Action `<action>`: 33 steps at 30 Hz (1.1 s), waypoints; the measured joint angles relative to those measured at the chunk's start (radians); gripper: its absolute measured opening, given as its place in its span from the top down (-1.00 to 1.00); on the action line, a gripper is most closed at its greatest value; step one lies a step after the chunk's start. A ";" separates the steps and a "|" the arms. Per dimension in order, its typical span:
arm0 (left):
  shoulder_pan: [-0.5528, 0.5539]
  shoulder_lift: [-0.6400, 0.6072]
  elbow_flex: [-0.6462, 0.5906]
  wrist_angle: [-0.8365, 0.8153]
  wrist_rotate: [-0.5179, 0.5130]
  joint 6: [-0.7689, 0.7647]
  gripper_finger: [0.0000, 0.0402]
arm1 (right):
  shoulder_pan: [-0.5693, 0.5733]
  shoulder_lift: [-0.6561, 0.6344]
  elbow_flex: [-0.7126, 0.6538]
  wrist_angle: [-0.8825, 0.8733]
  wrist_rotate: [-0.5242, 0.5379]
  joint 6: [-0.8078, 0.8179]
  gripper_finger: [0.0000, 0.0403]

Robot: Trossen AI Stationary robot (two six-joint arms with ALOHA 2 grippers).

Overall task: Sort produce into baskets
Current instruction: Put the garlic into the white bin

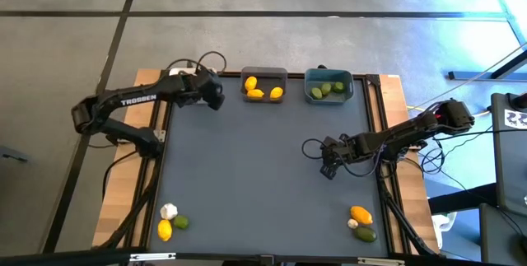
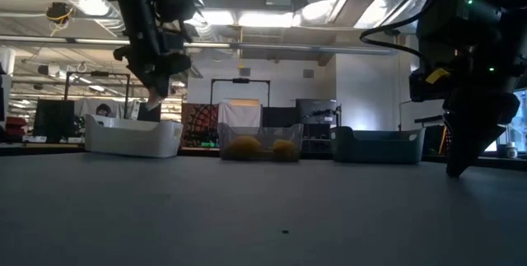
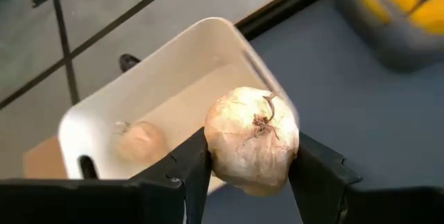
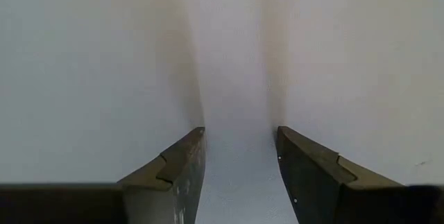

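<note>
My left gripper [image 1: 216, 100] is at the table's far left, shut on a whitish garlic bulb [image 3: 250, 123] above the near right corner of the white basket [image 3: 132, 106]. Another garlic bulb [image 3: 139, 141] lies inside that basket. The dark grey basket [image 1: 263, 75] holds lemons [image 1: 255, 93], and the teal basket [image 1: 328, 75] holds limes [image 1: 325, 90]. My right gripper [image 4: 239, 175] stands open low over bare table at mid-right [image 1: 329, 167], with nothing between its fingers. My left gripper pinches the garlic bulb by two opposite sides [image 3: 216, 148] between its two fingers. The bulb's rooty end [image 3: 263, 118] faces the wrist camera. The fingers slant down toward the far left, and the bulb is lifted clear over the white basket's rim.
Near the front edge lie two clusters: garlic [image 1: 168, 211], lime [image 1: 181, 222] and lemon [image 1: 165, 231] at the left; lemon [image 1: 360, 214], garlic [image 1: 352, 224] and lime [image 1: 366, 234] at the right. The three baskets stand in a row along the far edge.
</note>
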 joint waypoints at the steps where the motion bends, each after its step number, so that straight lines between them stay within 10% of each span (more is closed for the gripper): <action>1: 0.019 0.004 0.000 0.005 0.006 0.032 0.19 | 0.000 0.001 0.000 0.002 0.006 0.000 0.11; 20: 0.262 0.229 0.000 0.113 0.107 0.172 0.18 | 0.000 0.002 -0.001 0.033 0.034 -0.026 0.11; 33: 0.334 0.230 0.000 0.107 0.177 0.170 -0.23 | 0.000 0.002 -0.001 0.043 0.038 -0.027 0.11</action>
